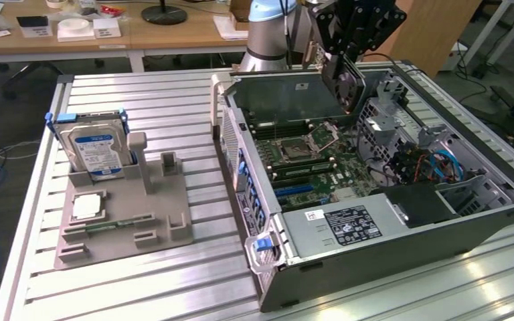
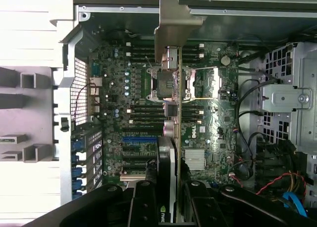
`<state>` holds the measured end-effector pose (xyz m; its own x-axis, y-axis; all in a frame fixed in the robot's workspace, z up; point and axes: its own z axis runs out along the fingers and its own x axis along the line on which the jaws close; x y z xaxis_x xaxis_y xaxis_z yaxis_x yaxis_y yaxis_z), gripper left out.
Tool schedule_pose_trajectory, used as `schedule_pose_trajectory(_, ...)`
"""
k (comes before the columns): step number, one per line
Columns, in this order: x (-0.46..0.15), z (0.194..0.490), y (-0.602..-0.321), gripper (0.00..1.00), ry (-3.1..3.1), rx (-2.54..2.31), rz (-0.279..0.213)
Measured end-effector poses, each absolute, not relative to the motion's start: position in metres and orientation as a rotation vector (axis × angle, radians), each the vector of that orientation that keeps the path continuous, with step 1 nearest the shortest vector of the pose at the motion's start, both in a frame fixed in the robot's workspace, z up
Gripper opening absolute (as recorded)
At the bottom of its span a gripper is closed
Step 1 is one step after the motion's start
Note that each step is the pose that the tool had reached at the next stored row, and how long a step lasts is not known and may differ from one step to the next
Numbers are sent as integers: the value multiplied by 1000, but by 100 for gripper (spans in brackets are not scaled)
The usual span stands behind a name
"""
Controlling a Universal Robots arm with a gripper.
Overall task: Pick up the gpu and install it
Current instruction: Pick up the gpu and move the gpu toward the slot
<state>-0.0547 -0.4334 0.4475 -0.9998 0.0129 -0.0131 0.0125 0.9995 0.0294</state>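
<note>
Fingers [image 2: 143, 207] clamped on gpu [image 2: 167, 147] edge-on over motherboard [image 2: 213, 138], exterior view shows hard drive [image 1: 96, 150] racked aside

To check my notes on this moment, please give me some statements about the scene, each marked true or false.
1. The pincer holds the gpu. True.
2. The gpu sits in a slot of the motherboard. False: it is held clear above the motherboard.
3. The hard drive stands in the grey fixture. True.
4. The computer case is closed. False: its side is open.
</note>
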Motion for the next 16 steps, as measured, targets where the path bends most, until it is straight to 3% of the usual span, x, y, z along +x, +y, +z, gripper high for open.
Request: schedule_pose_trajectory(16,-47,447,-433,27,3128,20,46)
